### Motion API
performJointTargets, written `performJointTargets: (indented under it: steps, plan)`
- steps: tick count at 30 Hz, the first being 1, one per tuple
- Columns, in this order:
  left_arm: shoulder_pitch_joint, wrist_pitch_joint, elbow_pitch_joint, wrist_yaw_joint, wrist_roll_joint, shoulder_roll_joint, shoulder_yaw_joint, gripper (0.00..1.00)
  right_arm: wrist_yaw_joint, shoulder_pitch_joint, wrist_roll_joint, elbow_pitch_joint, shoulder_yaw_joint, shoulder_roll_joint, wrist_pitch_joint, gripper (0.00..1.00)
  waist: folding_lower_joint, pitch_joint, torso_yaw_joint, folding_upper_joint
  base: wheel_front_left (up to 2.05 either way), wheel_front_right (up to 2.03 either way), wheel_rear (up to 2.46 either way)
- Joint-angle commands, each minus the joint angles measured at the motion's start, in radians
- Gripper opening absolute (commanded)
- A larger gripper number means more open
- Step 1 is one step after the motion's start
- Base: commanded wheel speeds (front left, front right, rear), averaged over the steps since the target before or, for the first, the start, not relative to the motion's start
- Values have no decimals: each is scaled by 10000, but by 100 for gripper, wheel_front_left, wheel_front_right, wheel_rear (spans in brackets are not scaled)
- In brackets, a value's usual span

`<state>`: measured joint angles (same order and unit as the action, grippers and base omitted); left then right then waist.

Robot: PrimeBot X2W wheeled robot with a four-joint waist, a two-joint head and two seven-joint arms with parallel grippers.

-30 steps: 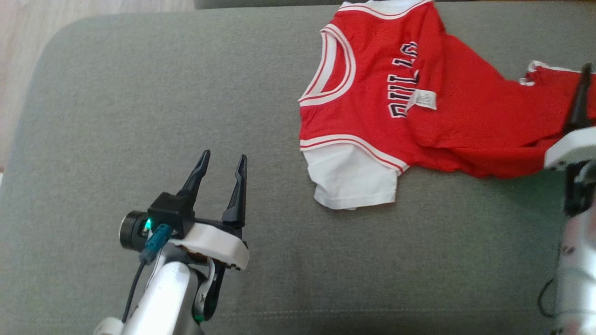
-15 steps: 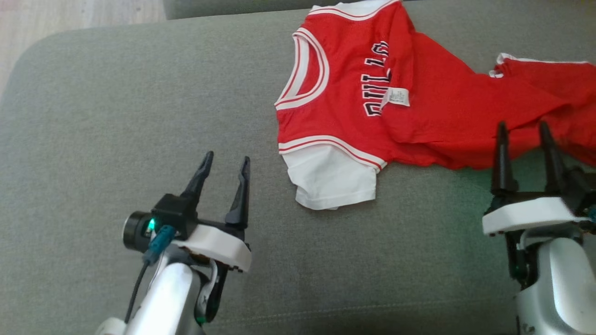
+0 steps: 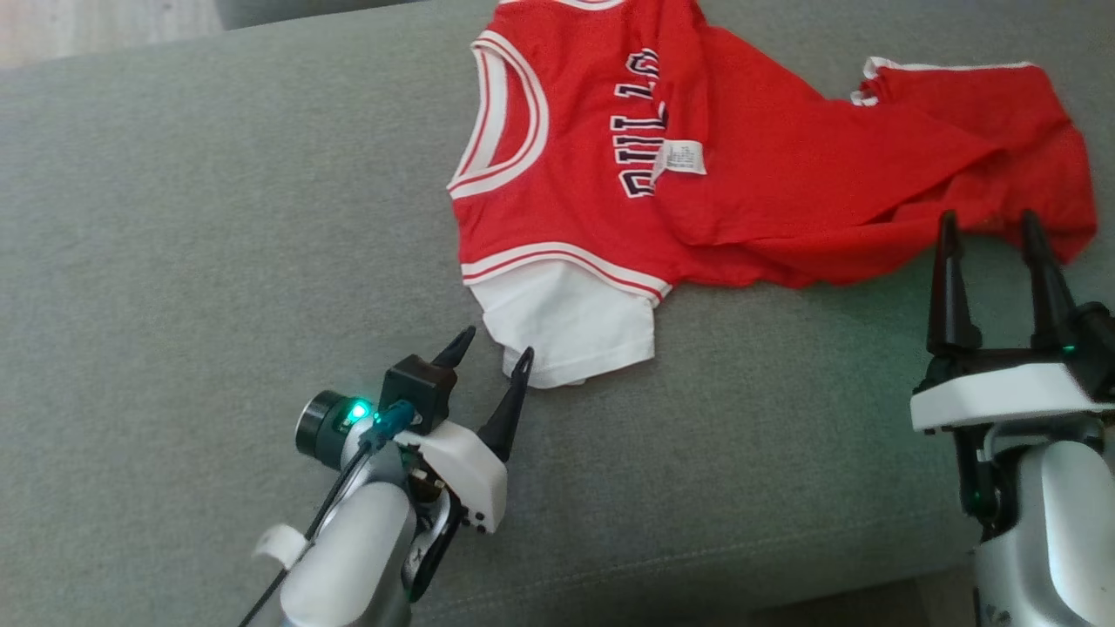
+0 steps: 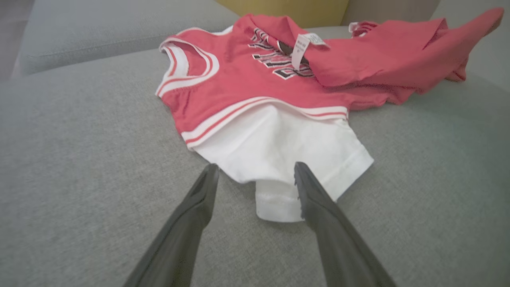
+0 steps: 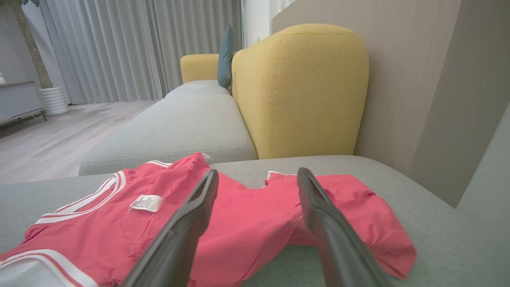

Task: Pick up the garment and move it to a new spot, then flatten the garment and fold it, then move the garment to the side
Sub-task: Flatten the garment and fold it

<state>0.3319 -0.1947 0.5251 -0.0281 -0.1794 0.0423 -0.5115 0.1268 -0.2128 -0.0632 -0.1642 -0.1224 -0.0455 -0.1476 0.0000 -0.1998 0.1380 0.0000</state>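
The garment (image 3: 601, 200), a red jersey w/ white trim, lies on the grey sofa seat (image 3: 218, 261), far-centre to far-right in head view. Its top edge is cut off by the frame there. The black lettering (image 3: 640, 131) is only partly readable: a flap of red cloth is folded over the rest. A white care tag (image 3: 679, 158) sits on that fold, print too small to read. The garment's right part is bunched & folded on itself, so its outline there is hard to make out. A white sleeve (image 3: 566, 318) sticks out on the near side.

The left claw (image 3: 498, 342) is spread, holding nothing, tips at the sleeve's near hem. In left wrist view the hem corner sits btw the two fingers; touching or just above, can't tell. The right claw (image 3: 989, 218) is also spread, holding nothing, tips at the near edge of the bunched red part. In right wrist view its fingers cover some of that cloth; contact unclear. In head view its arm is cut off at the bottom-right corner.

Around: wood floor (image 3: 104, 22) past the seat's far-left corner. Right wrist view has a yellow sofa back (image 5: 303, 87) behind the garment, a second grey seat (image 5: 179, 127) beyond, a teal cushion (image 5: 226, 56), grey curtains (image 5: 119, 48), a beige wall (image 5: 418, 79) & a white plant pot (image 5: 53, 99) at far left.
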Motion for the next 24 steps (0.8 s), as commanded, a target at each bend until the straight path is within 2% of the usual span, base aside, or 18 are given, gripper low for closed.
performJointTargets:
  steps: [1, 10, 14, 15, 16, 24]
  plan:
    - [470, 14, 17, 12, -50, 80, 170, 100, 39, -205, -46, 424, 154, -48, -3, 100, 0, -115, 172, 0, 0, 0, 0]
    - [1044, -29, 1151, 279, -194, 80, -80, 100, 39, -342, -73, 604, 53, -48, -118, 100, 0, -317, 559, 0, 0, 0, 0]
    - [1289, 33, 1738, 164, -375, 80, -298, 100, 39, -384, -55, 667, 20, -47, -146, 100, 0, -369, 725, 0, 0, 0, 0]
    - [1326, 21, 1816, 139, -431, 80, -330, 8, 39, -385, -52, 674, 11, -47, -150, 100, 0, -371, 742, 0, 0, 0, 0]
    - [1354, -20, 1864, 133, -506, 80, -342, 0, 39, -382, -46, 681, -5, -47, -153, 100, 0, -374, 752, 0, 0, 0, 0]
    - [1504, -597, 1566, 707, -1010, 87, 180, 0, 39, -279, 91, 657, -130, -47, -114, 100, 0, -173, 407, 0, 0, 0, 0]
